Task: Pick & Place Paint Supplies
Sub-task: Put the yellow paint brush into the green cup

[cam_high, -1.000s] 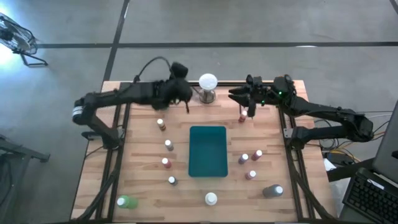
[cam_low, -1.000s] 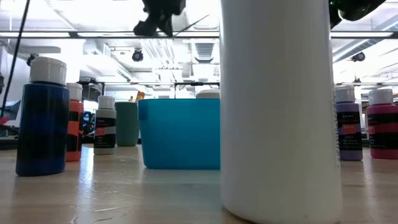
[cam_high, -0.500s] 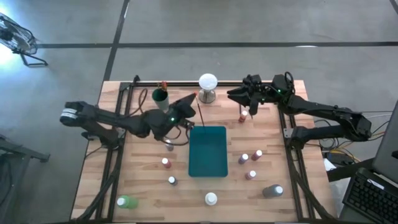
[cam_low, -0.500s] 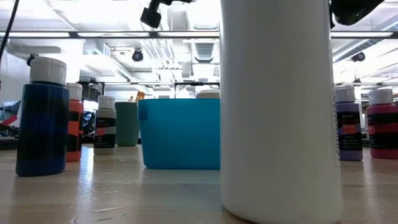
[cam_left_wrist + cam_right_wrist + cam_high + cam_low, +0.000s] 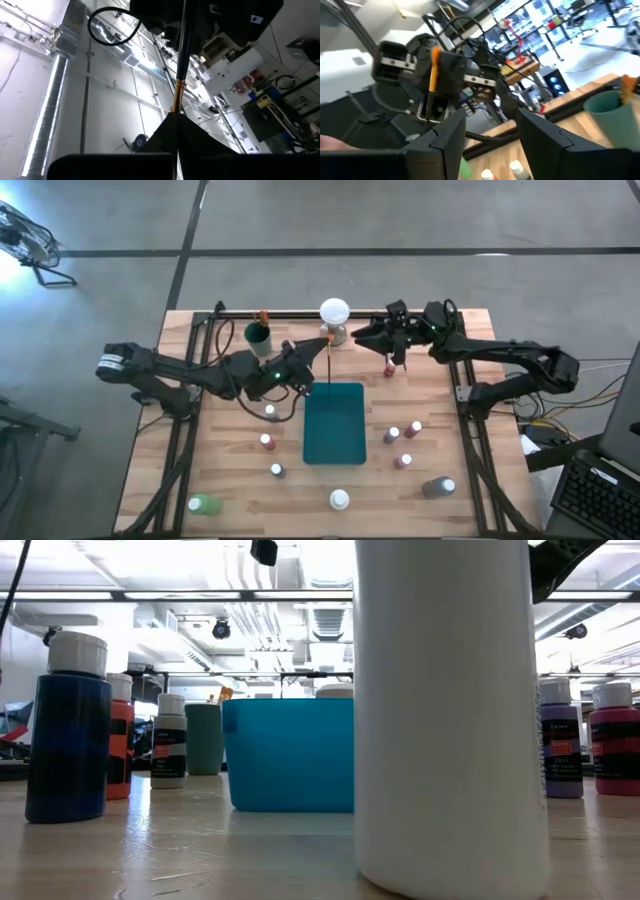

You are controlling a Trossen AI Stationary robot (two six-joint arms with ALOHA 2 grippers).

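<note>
Wooden table: left gripper clamps 1 brush, teal tray just in front; right gripper unclenched, empty.

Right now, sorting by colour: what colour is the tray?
Teal; the tray shows best in the high view.

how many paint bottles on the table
10: four left of the tray, one green; a white one in front; four right of it, one grey; a red one by the right tool. The left arm may hide more.
</note>
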